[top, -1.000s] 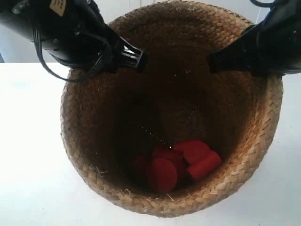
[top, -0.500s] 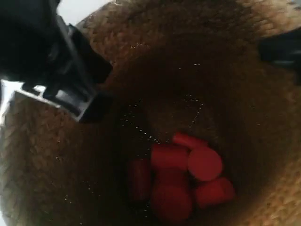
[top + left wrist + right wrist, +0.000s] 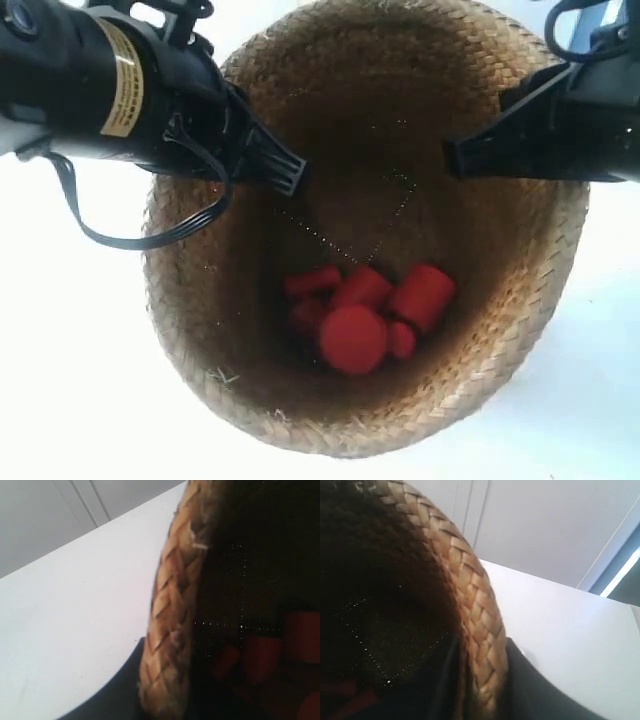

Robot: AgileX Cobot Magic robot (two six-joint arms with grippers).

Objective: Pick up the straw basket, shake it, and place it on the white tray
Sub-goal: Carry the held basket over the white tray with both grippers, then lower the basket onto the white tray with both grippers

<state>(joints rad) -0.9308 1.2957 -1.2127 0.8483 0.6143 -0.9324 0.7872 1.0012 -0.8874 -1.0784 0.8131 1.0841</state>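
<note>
The straw basket [image 3: 480, 340] hangs over the counter [image 3: 60, 380], pinched at opposite sides of its rim.
Red pieces [image 3: 365, 315] lie loose in its bottom (a hard shake could toss them out). The left tool [image 3: 165, 690] and right tool [image 3: 480, 692] each clamp only braided rim, which might slip or bend. The white tray is out of view, so the set-down risks missing it.
</note>
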